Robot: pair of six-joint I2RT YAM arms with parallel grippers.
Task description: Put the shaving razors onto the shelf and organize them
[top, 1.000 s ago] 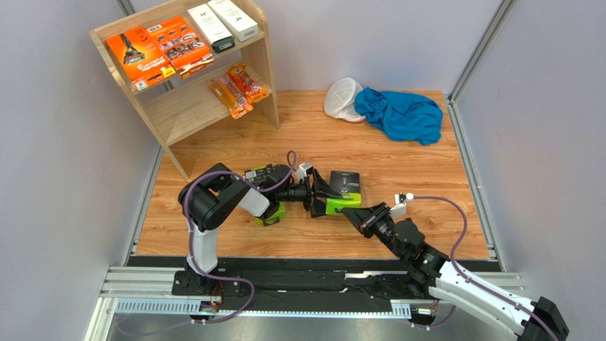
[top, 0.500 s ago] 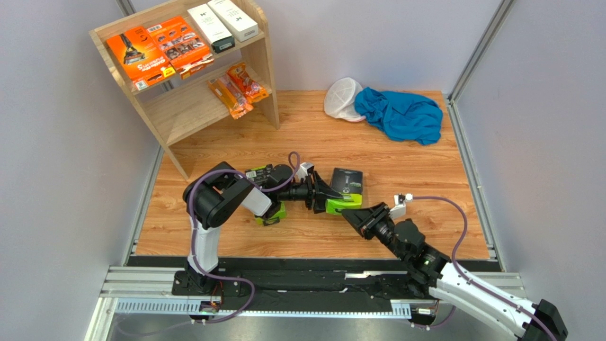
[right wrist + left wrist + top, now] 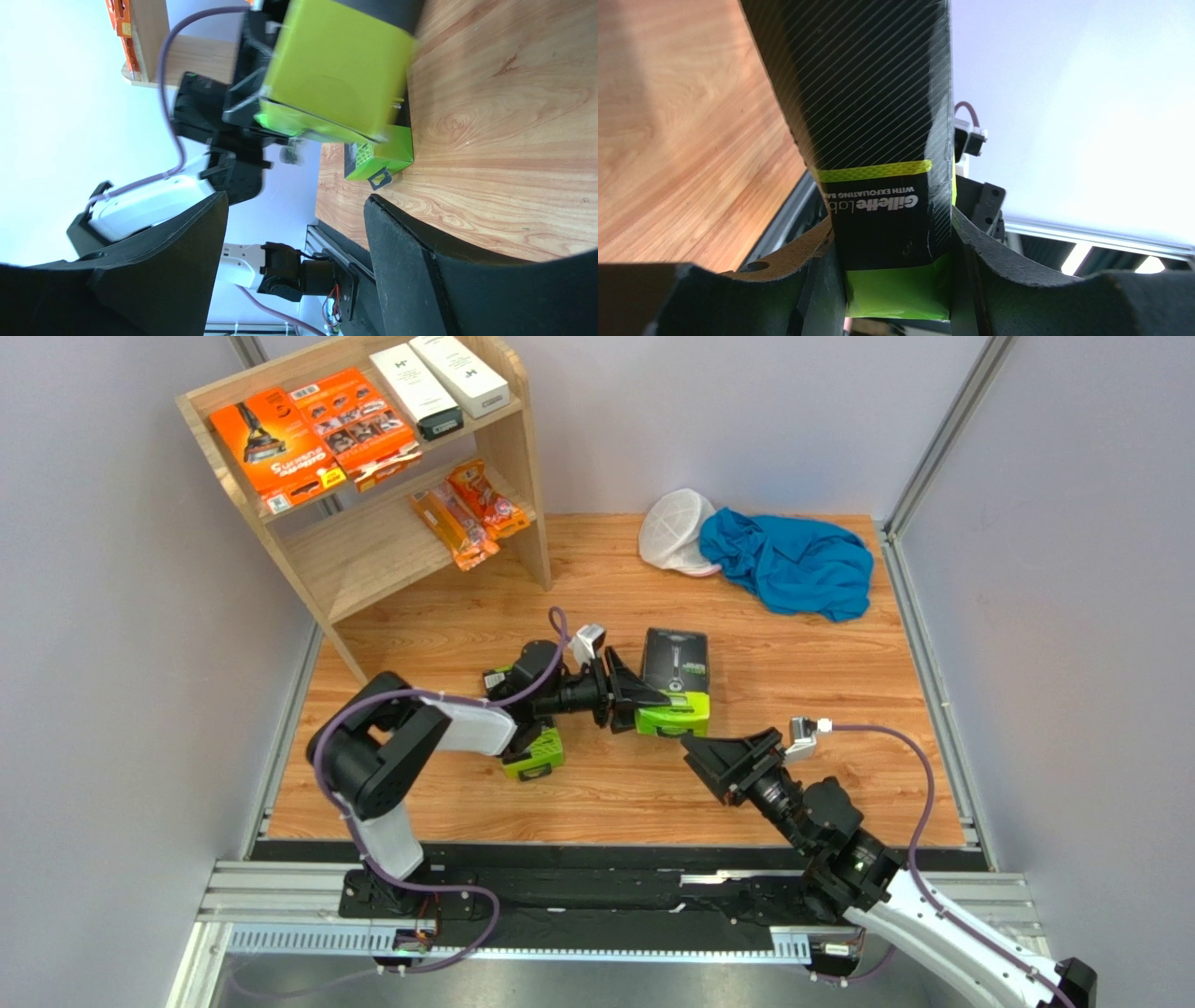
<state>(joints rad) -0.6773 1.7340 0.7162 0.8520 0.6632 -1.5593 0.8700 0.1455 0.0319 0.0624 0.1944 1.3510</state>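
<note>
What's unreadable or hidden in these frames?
- Top view: second black-and-lime pack mostly under the left arm; only its lime end and a bit of its far end show.
- Left wrist: held pack cut off by the top edge.
- Right wrist: held pack motion-blurred, label unreadable.
- Top view: shelf lower tier's back hidden by top plank.

I saw the shelf's (image 3: 529,469) top tier was full: two flat orange packs (image 3: 274,431) on the left and two white boxes (image 3: 417,389) on the right left no gap between them. On the lower tier, two small orange packets (image 3: 470,511) lay at the right end, with bare plank to their left. The table (image 3: 842,686) between shelf and arms lay open. Mid-table, my left gripper (image 3: 626,707), clamped on a black-and-green pack (image 3: 675,672), blocked the way, and a second pack (image 3: 535,753) lay beneath that arm. My right gripper (image 3: 727,748) stood spread just near of them. At far right sat a blue cloth (image 3: 786,560) and a white mesh cap (image 3: 673,532).
</note>
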